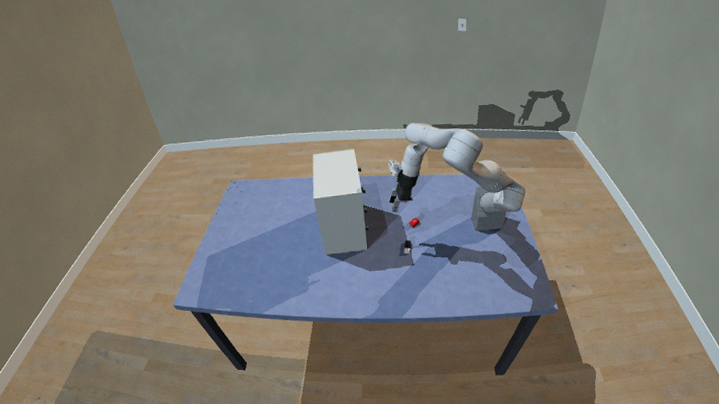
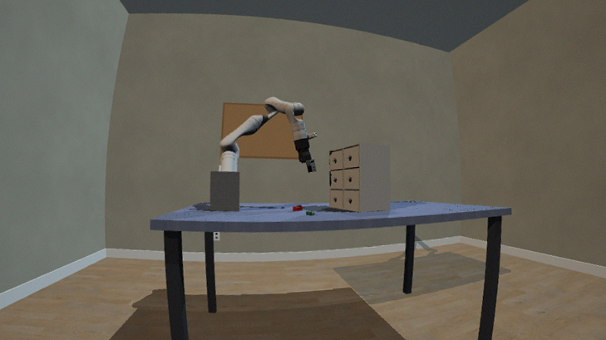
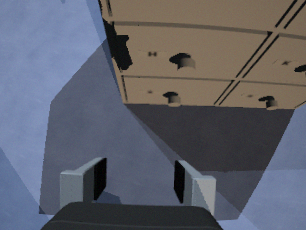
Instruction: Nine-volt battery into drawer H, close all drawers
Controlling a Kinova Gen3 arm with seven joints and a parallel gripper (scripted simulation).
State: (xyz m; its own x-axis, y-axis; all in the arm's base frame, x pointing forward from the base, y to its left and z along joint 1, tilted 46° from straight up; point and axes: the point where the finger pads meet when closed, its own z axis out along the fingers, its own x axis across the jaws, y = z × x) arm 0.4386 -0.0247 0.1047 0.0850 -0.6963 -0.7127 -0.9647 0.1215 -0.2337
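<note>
The small chest (image 1: pixel 339 202) (image 2: pixel 372 173) stands mid-table, and all of its tan drawer fronts (image 2: pixel 344 177) (image 3: pixel 200 35) look pushed in. My gripper (image 1: pixel 394 204) (image 2: pixel 311 168) (image 3: pixel 139 178) is open and empty. It hangs in the air in front of the chest's drawers, pointing down at the table. A small dark block with a pale end (image 1: pixel 406 246), which looks like the nine-volt battery, lies on the table in front of the chest, nearer the front edge than my gripper.
A small red thing (image 1: pixel 414 222) (image 2: pixel 296 208) lies between the gripper and the dark block. A small green thing (image 2: pixel 309 212) lies close by. The arm's grey pedestal (image 1: pixel 487 213) (image 2: pixel 224 190) stands on the blue table (image 1: pixel 274 253) (image 2: pixel 275 220).
</note>
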